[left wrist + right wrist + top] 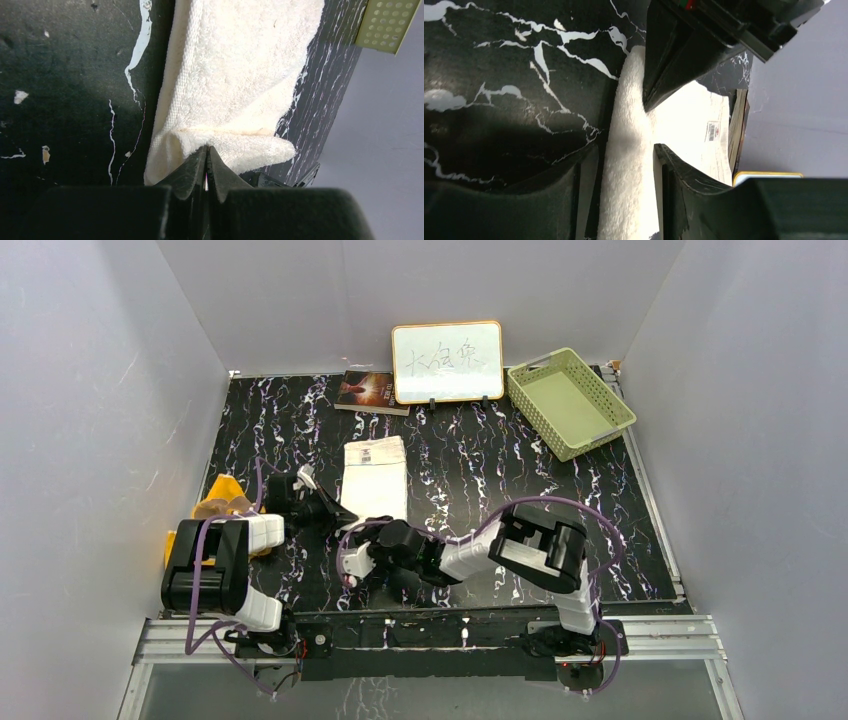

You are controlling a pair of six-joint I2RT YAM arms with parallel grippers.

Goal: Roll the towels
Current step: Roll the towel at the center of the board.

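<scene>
The long cream-white towel (378, 475) lies lengthwise at mid-table with a label at its far end. Its near end is folded up off the table (240, 65). My left gripper (338, 512) is shut on that raised fold at the towel's left near corner (206, 148). My right gripper (355, 558) is closing on the thick near edge of the same towel (631, 90) between its two fingers (626, 147), which do not yet press on it. The left arm's finger (664, 75) shows just beyond. The orange-yellow towel (222, 490) lies crumpled at the left, partly hidden by the left arm.
A white-faced board with an orange frame (447, 361) stands at the back. A dark book (368, 390) lies to its left. A pale green perforated basket (569, 402) sits at the back right, its corner in the left wrist view (387, 22). Grey walls enclose the table.
</scene>
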